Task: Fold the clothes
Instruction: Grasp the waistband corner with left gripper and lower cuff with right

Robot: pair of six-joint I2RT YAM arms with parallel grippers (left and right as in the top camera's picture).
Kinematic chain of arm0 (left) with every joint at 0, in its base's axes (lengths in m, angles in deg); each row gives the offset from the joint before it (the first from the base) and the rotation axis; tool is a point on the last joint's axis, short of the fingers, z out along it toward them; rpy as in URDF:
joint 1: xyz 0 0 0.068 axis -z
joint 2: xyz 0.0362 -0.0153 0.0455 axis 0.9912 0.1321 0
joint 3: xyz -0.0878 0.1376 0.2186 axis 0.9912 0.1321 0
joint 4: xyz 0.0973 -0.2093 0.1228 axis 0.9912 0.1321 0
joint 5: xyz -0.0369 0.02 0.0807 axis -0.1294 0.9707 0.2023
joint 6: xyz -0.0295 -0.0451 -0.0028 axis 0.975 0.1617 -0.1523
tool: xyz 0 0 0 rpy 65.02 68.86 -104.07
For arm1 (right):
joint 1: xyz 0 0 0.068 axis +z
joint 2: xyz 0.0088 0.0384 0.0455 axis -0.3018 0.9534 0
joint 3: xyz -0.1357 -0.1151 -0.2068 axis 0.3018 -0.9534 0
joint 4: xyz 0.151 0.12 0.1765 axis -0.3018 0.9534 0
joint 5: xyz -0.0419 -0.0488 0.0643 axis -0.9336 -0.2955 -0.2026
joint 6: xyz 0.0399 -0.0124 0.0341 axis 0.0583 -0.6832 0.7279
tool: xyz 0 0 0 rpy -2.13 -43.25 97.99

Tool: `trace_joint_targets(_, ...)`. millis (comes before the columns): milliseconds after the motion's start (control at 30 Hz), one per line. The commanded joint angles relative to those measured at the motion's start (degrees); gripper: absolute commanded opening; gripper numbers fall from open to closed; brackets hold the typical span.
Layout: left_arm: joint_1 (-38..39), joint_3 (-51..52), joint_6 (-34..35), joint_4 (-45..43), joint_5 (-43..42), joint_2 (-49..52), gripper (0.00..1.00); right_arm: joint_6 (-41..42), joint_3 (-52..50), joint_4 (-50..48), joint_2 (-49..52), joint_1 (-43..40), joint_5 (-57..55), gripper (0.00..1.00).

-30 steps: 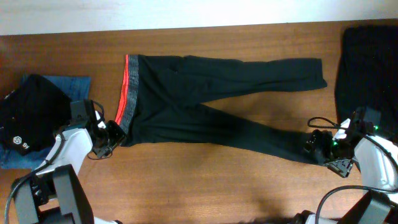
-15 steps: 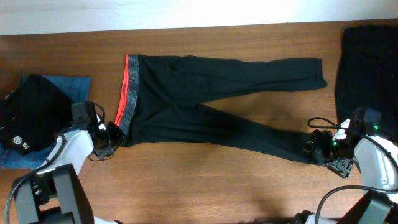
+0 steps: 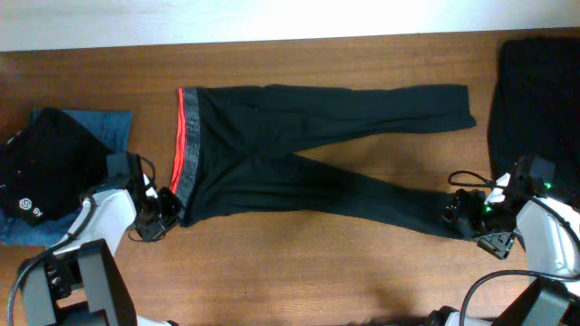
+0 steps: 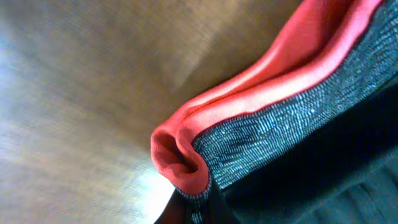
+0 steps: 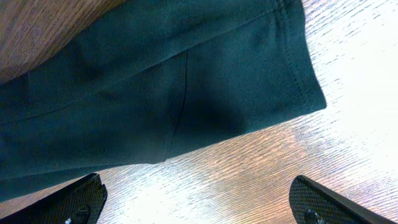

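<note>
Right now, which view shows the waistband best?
Left wrist: the waistband fills the frame, red edge and grey band sharp, corner bunched. Overhead shows it whole but small. Right wrist shows only a leg cuff.

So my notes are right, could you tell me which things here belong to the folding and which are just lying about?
In hand: trousers, left tool, right tool.
Lying about, though also clothes: jeans, black garment, dark cloth.
</note>
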Motion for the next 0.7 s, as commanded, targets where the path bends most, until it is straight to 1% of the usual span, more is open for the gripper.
trace_joint_targets(0, -0.35, 0.70, -2.64, 1.95, 7.93, -0.20, 0.00, -0.13, -0.35, 0.00, 0.09, -0.15, 0.26, 0.99)
trace_joint_targets(167, -0.46, 0.70, -2.64, 0.94, 8.76, -0.28, 0.00, -0.55, -0.35, -0.04, 0.11, -0.15, -0.92, 0.99)
trace_joint_targets(367, -0.46, 0.70, -2.64, -0.96, 8.76, -0.28, 0.00, -0.52, -0.39, -4.55, 2.16, -0.15, -3.23, 0.99)
trace_joint_targets(500, -0.46, 0.70, -2.64, -1.03, 8.76, -0.28, 0.00, -0.52, -0.39, -7.08, 5.51, -0.22, -5.22, 0.99)
trace_joint_targets(667, -0.46, 0.70, -2.64, -1.07, 8.76, -0.28, 0.01, -0.52, -0.39, -8.00, 10.93, -0.26, -6.10, 0.99)
